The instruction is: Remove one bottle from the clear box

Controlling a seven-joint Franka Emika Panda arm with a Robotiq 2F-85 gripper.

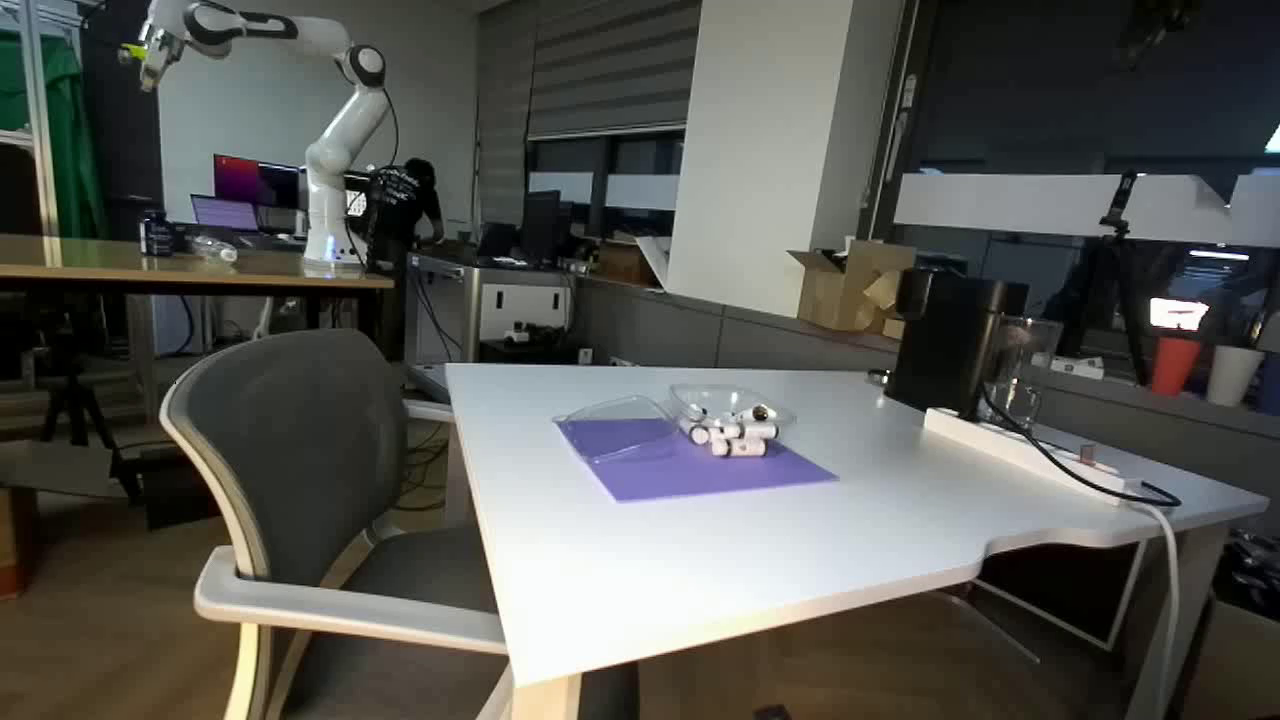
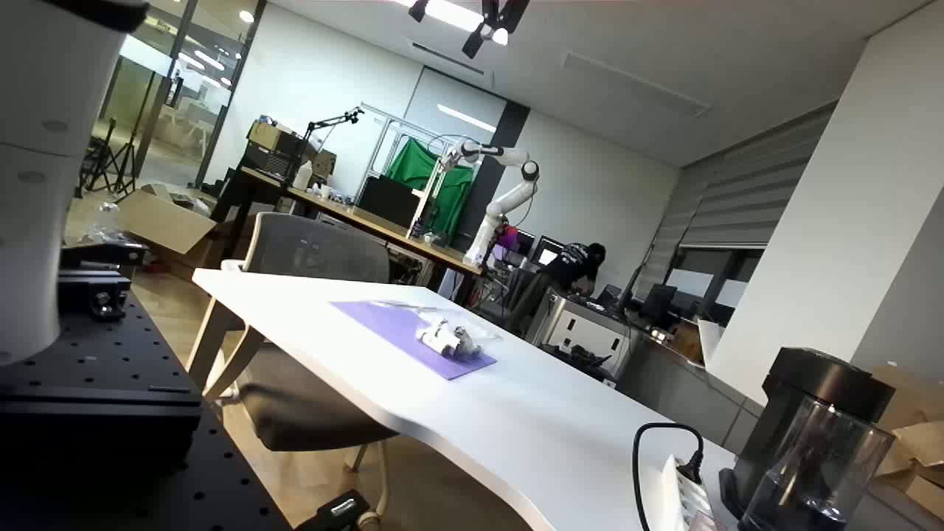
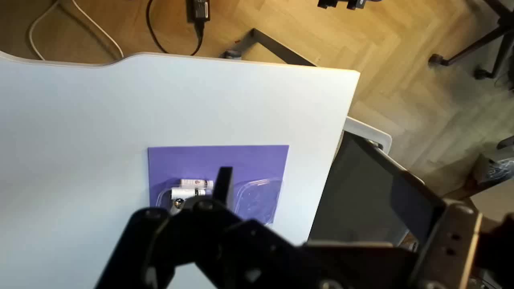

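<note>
The clear box (image 1: 725, 397) sits on the purple mat (image 1: 660, 480) on the white table and holds several small white bottles (image 1: 752, 431). In the wrist view the box rim (image 3: 161, 196) is partly hidden behind my gripper (image 3: 315, 184). A white bottle (image 3: 196, 183) lies at the box's edge, seemingly just past the rim; I cannot tell whether it is outside. The box also shows blurred in an exterior view (image 2: 479, 336). My gripper is open and empty, high above the table, with one dark finger over the mat area in the wrist view.
A clear lid-like piece (image 1: 625, 430) lies beside the box on the mat. A black coffee machine (image 1: 955, 340) and a white power strip (image 1: 1030, 455) with cable stand at the table's far end. A grey chair (image 1: 290, 460) stands at the table edge.
</note>
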